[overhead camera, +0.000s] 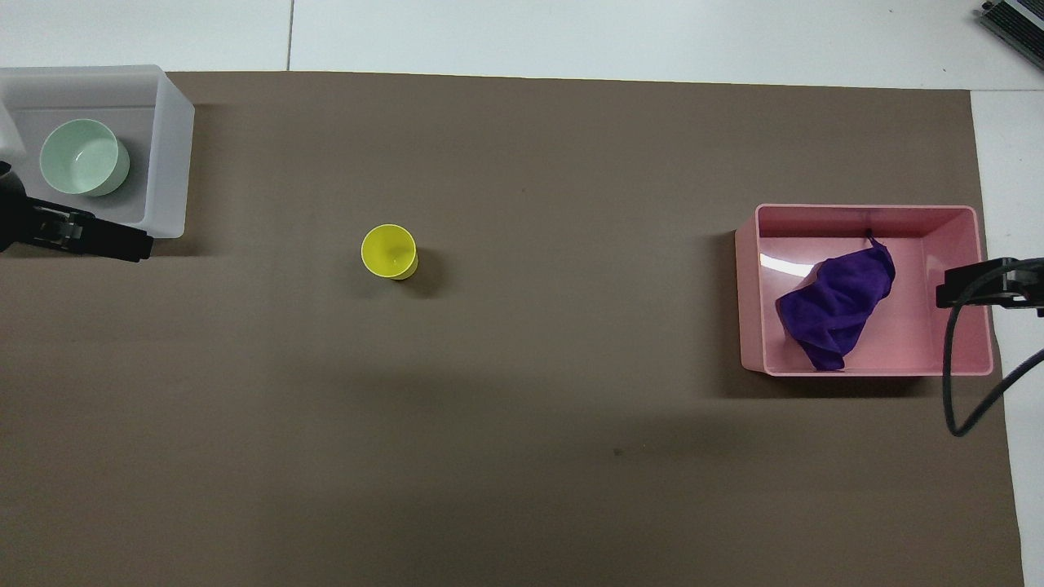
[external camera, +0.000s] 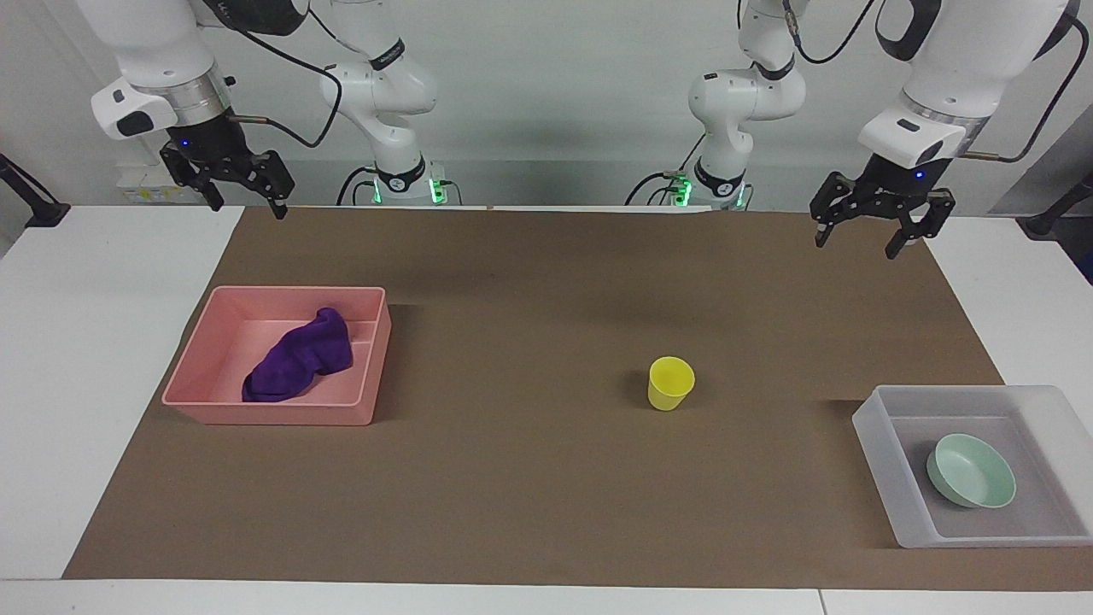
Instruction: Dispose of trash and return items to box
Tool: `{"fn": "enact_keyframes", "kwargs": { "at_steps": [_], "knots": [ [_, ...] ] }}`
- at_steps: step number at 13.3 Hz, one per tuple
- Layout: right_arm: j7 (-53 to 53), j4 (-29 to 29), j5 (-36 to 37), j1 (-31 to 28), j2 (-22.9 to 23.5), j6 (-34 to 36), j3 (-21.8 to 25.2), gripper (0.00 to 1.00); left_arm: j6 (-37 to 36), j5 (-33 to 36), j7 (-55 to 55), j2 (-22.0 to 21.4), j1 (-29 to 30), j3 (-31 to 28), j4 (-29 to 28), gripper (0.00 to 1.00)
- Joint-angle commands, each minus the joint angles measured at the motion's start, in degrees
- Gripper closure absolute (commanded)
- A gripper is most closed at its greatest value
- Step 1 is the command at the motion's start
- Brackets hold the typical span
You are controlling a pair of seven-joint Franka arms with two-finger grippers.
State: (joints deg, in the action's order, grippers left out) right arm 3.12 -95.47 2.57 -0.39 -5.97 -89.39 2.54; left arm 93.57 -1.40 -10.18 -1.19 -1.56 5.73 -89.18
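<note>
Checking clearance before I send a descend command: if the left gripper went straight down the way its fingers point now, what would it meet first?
Probably bare brown mat. The open left gripper hangs near the mat's corner, nearer the robots than the frosted box; depth is uncertain.

**Twin robot arms at a laboratory test bench**

A robotics lab, by every sign in view. Two white jointed arms, the right arm and the left arm, are bolted at the edge of a plain white table, green status lights glowing at their bases and black cables looping loose along their links. A brown paper sheet covers the work surface like a test mat. The wall is bare and pale grey, with no furniture or decoration. The few props are cheap plastic: a pink tray, a frosted white tray, a yellow cup. Part of an electronic device sits at the table's corner.
</note>
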Motion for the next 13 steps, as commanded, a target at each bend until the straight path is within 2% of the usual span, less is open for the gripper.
{"fn": "enact_keyframes", "kwargs": {
  "at_steps": [1, 10, 13],
  "knots": [
    [0.57, -0.68, -0.98, -0.40, -0.62, 0.36, -0.26, 0.00, -2.16, 0.26, 0.16, 0.57, -6.86, -6.85, 1.73, 0.00],
    [0.22, -0.25, -1.33, -0.40, -0.71, 1.93, -0.26, 0.00, -2.16, 0.35, 3.67, 1.36, -7.58, -6.96, 1.47, 0.00],
    [0.22, 0.81, -1.34, -0.48, -0.45, 2.82, -0.26, 0.00, 0.38, 0.35, 6.39, 3.64, -8.80, -6.87, 1.64, 0.00]
  ]
}}
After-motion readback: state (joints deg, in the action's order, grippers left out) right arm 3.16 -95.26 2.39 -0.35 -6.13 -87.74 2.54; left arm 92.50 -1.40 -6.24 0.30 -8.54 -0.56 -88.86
